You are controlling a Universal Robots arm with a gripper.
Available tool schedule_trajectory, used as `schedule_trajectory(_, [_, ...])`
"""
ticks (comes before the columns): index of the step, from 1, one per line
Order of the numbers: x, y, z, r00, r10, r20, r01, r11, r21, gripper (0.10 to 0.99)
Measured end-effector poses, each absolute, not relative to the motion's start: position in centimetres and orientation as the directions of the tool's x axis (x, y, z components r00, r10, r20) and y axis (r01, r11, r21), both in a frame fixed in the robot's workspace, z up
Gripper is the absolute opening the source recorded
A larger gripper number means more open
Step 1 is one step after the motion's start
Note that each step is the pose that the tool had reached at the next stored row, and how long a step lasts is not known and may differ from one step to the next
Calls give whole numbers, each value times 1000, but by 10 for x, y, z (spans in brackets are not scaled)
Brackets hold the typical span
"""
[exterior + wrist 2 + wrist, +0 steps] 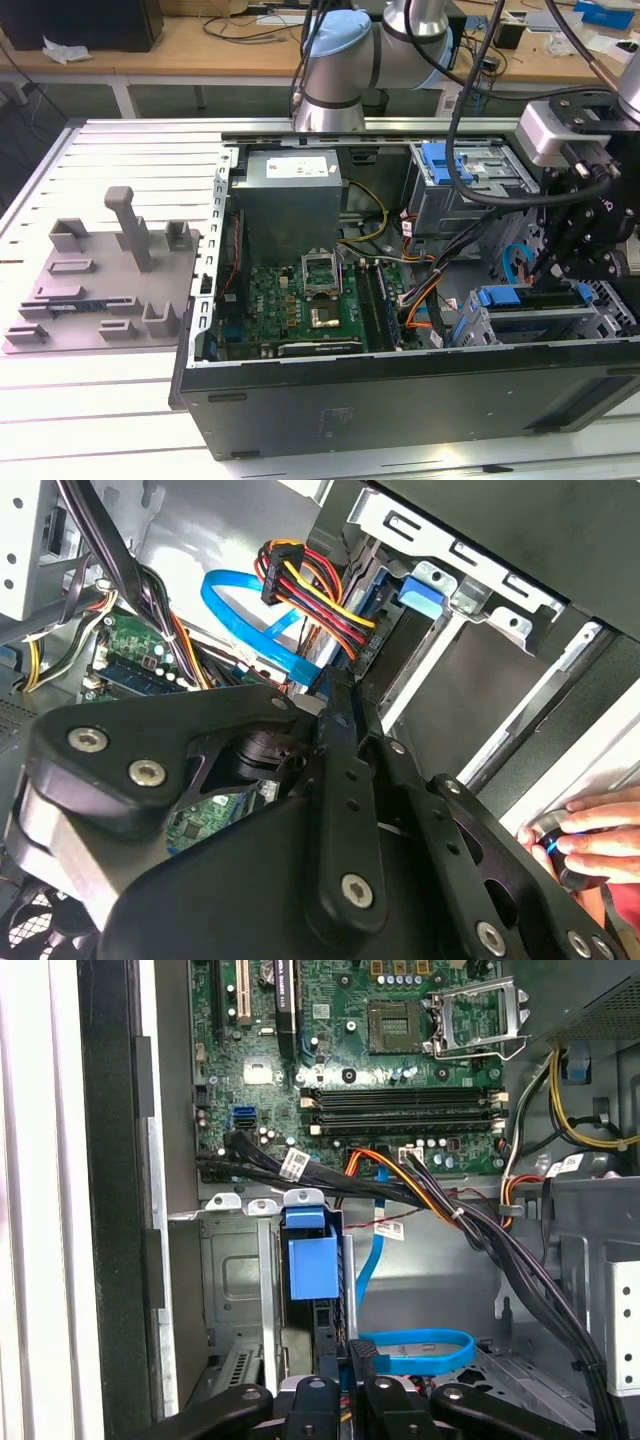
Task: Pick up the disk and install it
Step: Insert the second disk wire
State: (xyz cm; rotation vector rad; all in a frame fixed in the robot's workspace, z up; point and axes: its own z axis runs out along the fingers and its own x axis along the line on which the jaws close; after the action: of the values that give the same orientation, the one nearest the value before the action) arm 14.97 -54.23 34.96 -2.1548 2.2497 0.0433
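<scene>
**Our count of the open case**

We count one computer case (400,400), one motherboard (300,310), one grey power supply (290,195), two blue drive tabs (440,160) (497,297), one grey fixture plate (100,280), two robot arms (350,60), and one person's hand (600,840).

I'm seeing a green motherboard (330,1050), a blue carrier frame (311,1265) on the disk, a looping light-blue data cable (420,1348), red-yellow-black power wires (315,605), a black end effector (338,1400), and a grey fixture plate (100,275).
</scene>
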Motion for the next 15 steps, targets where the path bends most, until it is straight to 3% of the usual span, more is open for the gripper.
schedule_trajectory(15, [150, -542, 345, 4, -999, -38, -1000, -4, -3, 161])
